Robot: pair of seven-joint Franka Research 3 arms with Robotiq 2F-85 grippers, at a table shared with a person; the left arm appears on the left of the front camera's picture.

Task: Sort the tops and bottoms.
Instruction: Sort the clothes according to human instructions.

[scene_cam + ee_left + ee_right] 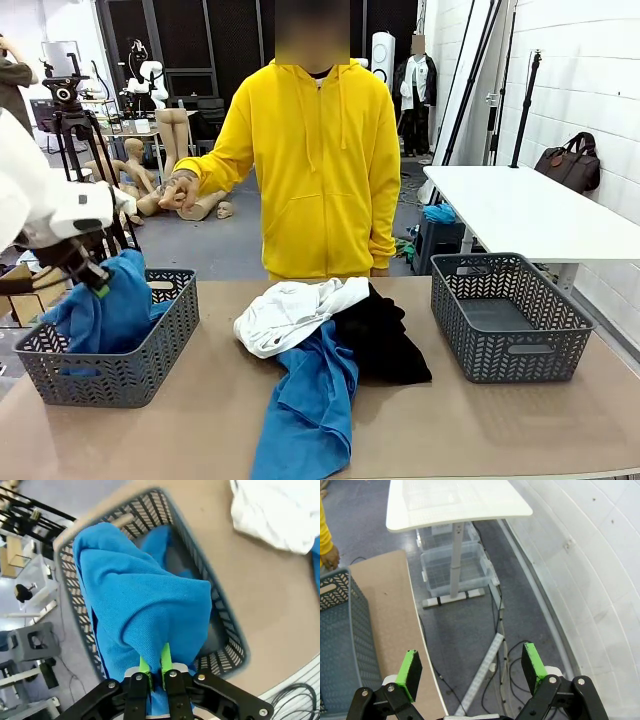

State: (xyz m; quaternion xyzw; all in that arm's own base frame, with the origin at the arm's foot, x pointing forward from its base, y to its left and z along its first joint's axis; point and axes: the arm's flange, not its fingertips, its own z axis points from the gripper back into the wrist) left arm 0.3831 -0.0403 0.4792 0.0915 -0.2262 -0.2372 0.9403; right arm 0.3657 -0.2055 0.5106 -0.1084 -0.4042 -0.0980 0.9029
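My left gripper is shut on a blue top, which hangs from it into the left grey basket. In the middle of the table lie a white top, a second blue top and the black bottoms, overlapping in one pile. My right gripper is open with nothing between its fingers, out past the table's right edge above the floor.
An empty grey basket stands on the table's right side. A person in a yellow hoodie stands at the far edge. A white side table is at the right, with cables on the floor under it.
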